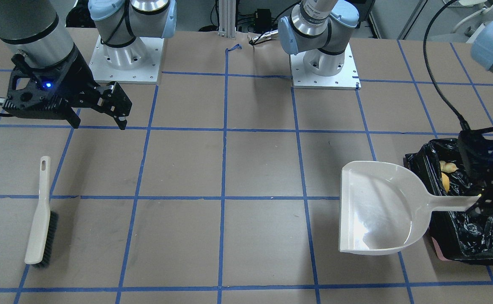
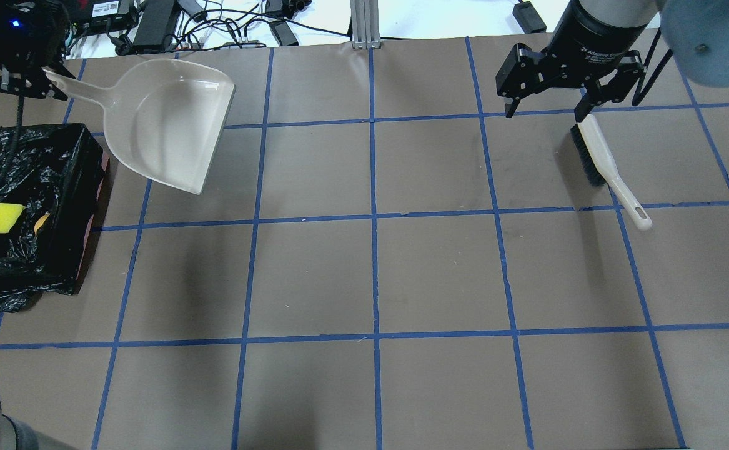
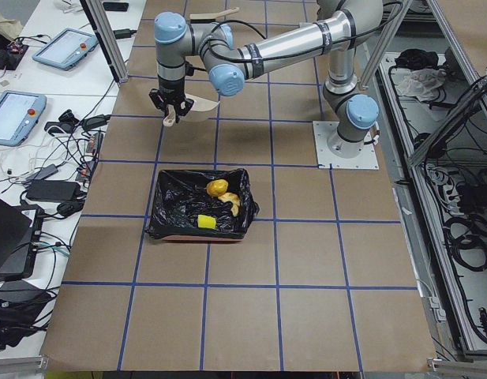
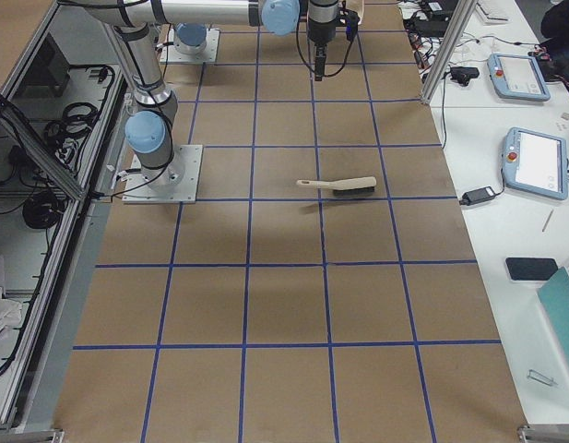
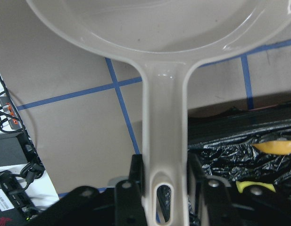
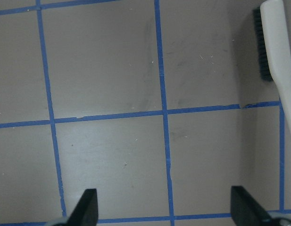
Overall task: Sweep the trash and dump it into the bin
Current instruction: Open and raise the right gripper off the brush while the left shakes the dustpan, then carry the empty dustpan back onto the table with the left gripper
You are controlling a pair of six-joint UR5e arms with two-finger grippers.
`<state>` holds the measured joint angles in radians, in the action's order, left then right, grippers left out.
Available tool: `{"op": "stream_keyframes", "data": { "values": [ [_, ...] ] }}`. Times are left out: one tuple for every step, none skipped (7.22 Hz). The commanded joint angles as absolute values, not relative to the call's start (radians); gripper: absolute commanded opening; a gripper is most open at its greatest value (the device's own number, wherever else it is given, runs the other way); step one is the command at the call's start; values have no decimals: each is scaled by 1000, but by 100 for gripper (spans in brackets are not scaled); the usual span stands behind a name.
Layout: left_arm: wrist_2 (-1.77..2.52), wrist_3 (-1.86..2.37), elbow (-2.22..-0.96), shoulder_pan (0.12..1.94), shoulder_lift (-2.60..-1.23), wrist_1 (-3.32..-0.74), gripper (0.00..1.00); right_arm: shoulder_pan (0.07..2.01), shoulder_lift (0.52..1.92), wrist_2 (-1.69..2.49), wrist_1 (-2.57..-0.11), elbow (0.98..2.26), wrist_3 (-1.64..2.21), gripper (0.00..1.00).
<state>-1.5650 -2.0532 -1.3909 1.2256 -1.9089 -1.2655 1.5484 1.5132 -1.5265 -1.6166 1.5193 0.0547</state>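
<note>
The bin (image 2: 58,156), lined with a black bag, stands at the table's left end. In it lie the yellow sponge piece (image 2: 2,217), the golden potato (image 3: 218,188) and the pale slice (image 3: 233,203). My left gripper (image 2: 33,78) is shut on the handle of the beige dustpan (image 2: 164,125). It holds the empty pan just beyond the bin's far end. In the left wrist view the fingers (image 5: 136,188) clamp the handle. My right gripper (image 2: 545,106) is open and empty. It hovers beside the brush (image 2: 608,169), which lies flat on the table.
The brown table (image 2: 370,275) has a blue tape grid. Both arm bases (image 1: 128,63) stand at its robot side. Cables and electronics (image 2: 152,25) lie past the far edge, behind the dustpan.
</note>
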Motion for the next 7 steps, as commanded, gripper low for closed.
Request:
{"op": "stream_keyframes", "data": {
  "values": [
    [-1554, -1947, -1420, 1229, -1946, -1246, 0, 1549, 1528, -1555, -1597, 1528, 58, 100],
    [-1552, -1889, -1420, 1229, -1965, -1244, 0, 1548, 1532, -1555, -1597, 1540, 63, 100],
    [-1552, -1841, -1419, 1232, -1983, -1246, 0, 1549, 1535, -1555, -1597, 1545, 64, 100],
    [-1554, -1791, -1420, 1239, -1999, -1246, 0, 1549, 1534, -1555, -1597, 1545, 64, 100],
    [-1557, -1752, -1420, 1259, -2011, -1244, 0, 1548, 1535, -1557, -1597, 1548, 66, 100],
    [-1562, -1738, -1420, 1264, -2023, -1233, 0, 1549, 1536, -1557, -1597, 1548, 69, 100],
    [-1562, -1723, -1420, 1264, -2032, -1233, 0, 1549, 1536, -1557, -1597, 1549, 68, 100]
  ]
}}
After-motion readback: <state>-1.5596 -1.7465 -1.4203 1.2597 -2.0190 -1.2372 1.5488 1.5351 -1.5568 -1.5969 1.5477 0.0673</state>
